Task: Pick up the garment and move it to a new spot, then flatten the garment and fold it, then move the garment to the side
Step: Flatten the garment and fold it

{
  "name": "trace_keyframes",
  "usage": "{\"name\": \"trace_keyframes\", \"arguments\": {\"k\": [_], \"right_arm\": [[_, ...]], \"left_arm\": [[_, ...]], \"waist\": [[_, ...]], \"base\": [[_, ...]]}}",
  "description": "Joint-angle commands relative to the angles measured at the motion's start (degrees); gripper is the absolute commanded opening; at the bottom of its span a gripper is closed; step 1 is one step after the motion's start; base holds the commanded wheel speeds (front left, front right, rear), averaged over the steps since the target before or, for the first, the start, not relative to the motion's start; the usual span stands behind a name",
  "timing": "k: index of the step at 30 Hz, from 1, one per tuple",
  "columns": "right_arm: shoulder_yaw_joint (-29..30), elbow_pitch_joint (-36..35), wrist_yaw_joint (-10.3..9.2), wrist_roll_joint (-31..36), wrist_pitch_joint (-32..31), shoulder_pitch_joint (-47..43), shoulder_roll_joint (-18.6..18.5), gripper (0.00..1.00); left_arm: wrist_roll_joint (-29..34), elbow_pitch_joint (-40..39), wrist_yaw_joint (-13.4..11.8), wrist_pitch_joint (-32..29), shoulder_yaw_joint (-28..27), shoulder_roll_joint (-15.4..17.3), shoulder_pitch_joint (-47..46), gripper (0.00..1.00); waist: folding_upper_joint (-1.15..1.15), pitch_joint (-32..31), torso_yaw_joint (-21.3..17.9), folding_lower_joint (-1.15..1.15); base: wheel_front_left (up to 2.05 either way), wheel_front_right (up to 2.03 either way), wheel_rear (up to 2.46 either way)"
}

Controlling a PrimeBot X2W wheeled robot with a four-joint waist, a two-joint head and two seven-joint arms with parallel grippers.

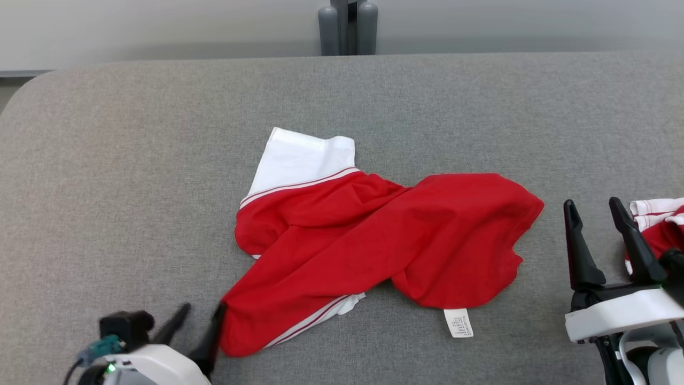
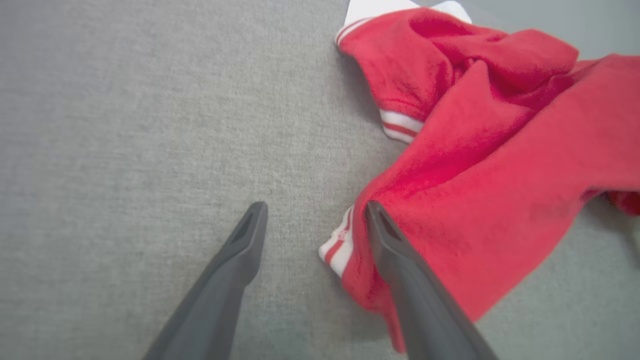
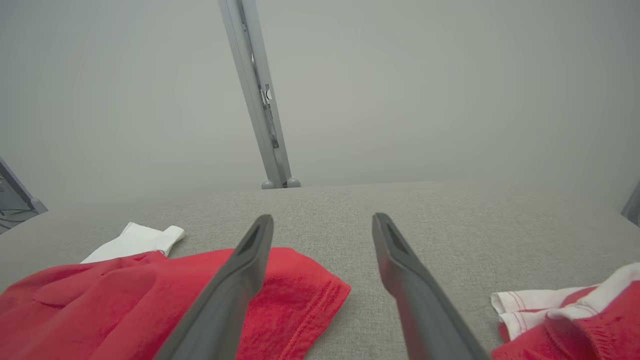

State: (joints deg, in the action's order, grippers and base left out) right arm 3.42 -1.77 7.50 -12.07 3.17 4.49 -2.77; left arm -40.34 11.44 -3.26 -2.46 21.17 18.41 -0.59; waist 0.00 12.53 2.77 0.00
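One finger of the splayed left claw [image 1: 202, 307] touches garment [image 1: 374, 235].

Garment [image 1: 374, 235]: bright red, white sleeve panel, thin red-and-white stripe trim. Label [image 1: 458, 323]: white, tiny dark print. Table [image 1: 133, 160]: plain grey weave. Second garment [image 1: 660, 224]: red, white striped trim. Left gripper [image 1: 202, 307] and right gripper [image 1: 592, 203]: dark fingers, white housings.

Soft, even light is washing my worktop [image 1: 107, 160], leaving faint shadows beneath the garment [image 1: 374, 235]. My wrist views are blurring slightly and bending at the edges.
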Motion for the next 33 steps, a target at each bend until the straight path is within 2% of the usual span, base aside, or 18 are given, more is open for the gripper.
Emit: {"name": "trace_keyframes", "arguments": {"k": [1,7,15,20,27,33], "right_arm": [[0.56,-0.07,-0.02,0.03,0.44,0.49,-0.24,1.0],[2.0,0.3,-0.02,-0.02,0.15,1.05,-0.26,1.0],[2.58,1.95,-0.02,-0.06,0.14,2.22,-0.25,1.0],[2.48,3.02,-0.02,-0.35,0.08,1.03,-0.25,1.0],[2.64,3.78,-0.02,-1.14,-0.38,-0.64,-0.26,1.0],[2.99,4.18,-0.02,-1.66,-0.72,-0.43,-0.26,1.0]], "left_arm": [[0.63,-0.95,-0.73,0.8,-1.01,0.76,-1.42,1.0],[2.19,-5.41,-3.62,5.02,-5.09,2.15,-5.08,1.0],[4.98,-8.97,-6.02,11.21,-7.6,1.47,-11.51,1.0],[7.64,-11.02,-7.66,14.43,-8.02,1.24,-11.81,1.0],[9.43,-13.69,-9.87,13.97,-7.05,1.9,-7.59,1.0],[8.96,-14.35,-9.94,13.0,-6.75,2.56,-6.09,1.0]], "waist": [[0.0,-0.58,-0.24,0.0],[0.0,-2.58,-0.67,0.0],[0.0,-4.96,-1.51,0.0],[0.0,-6.33,-2.23,0.0],[0.0,-7.03,-2.8,0.0],[0.0,-7.04,-2.43,0.0]], "base": [[0.0,0.0,0.0],[0.0,0.0,0.0],[0.0,0.0,0.0],[0.0,0.0,0.0],[0.0,0.0,0.0],[0.0,0.0,0.0]]}}
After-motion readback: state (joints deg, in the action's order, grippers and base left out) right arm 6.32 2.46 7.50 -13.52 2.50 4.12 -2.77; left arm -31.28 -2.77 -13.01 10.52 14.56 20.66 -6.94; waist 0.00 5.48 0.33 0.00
